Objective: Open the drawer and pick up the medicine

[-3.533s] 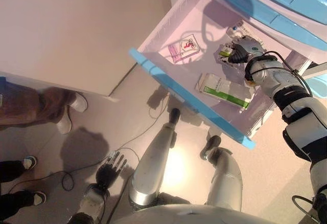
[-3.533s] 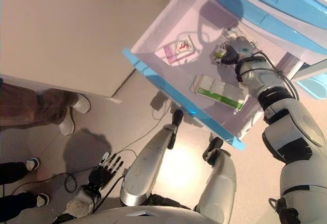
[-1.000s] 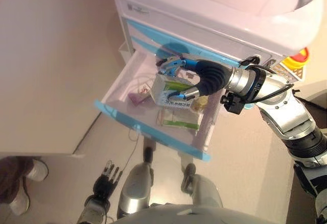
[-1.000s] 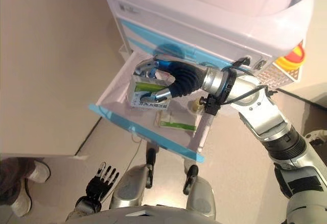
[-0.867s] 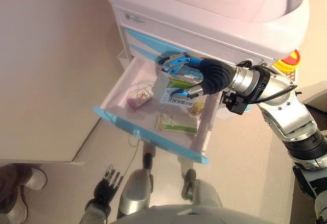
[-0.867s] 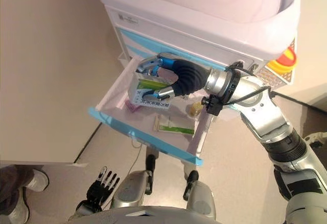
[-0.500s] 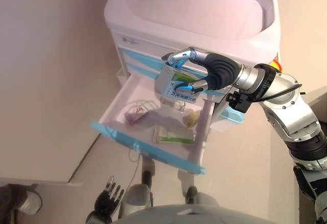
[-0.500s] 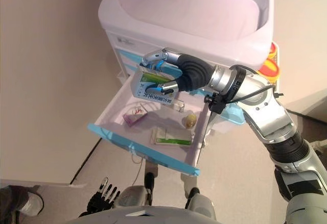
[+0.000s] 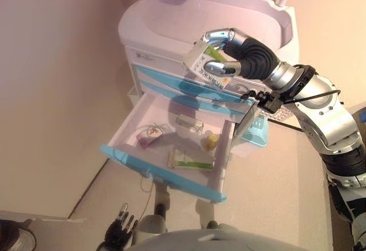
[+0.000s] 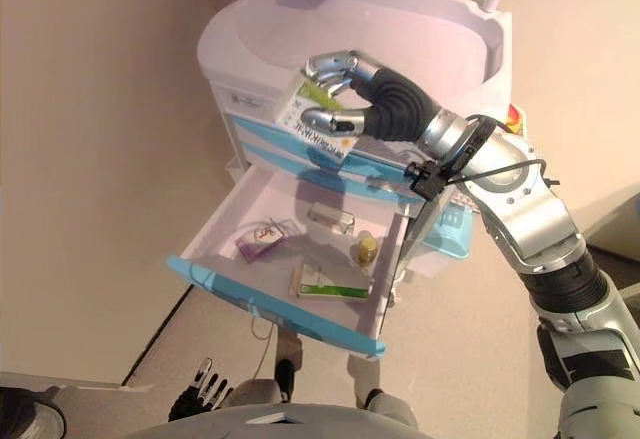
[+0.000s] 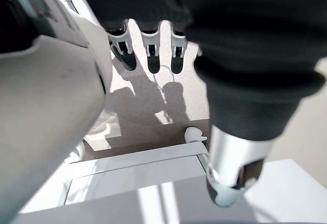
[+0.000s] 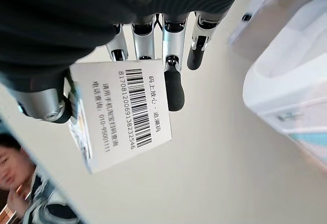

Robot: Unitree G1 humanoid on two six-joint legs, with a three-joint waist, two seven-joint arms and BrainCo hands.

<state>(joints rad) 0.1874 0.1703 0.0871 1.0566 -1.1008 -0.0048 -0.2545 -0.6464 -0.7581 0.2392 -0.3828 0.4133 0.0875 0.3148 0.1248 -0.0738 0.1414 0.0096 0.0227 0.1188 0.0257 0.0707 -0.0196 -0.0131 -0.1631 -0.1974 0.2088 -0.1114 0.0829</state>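
Your right hand [image 9: 237,56] has its fingers and thumb pinched round the medicine box [image 9: 201,62], holding it in the air beside the cart's top tray [image 9: 171,11], well above the open drawer [image 9: 163,174]. So the pick looks done; what's left is keeping it.

In the right wrist view, the box [image 12: 120,112] sits at the fingertips rather than deep in the palm, with much of it sticking out past them. That is your main risk: a thin, light carton held at one end can pivot or slide out if you swing the arm fast or ease the fingers at all, and squeezing harder could crush it.

The box is also close to the tray's rim, so a careless sweep could knock it loose.

Below, a green pack [image 10: 330,281], a pink pack [image 10: 258,242], a small bottle [image 10: 366,249] and a clear box [image 10: 331,218] lie in the drawer.

Your left hand [image 9: 119,234] hangs low with its fingers relaxed and straight, holding nothing.
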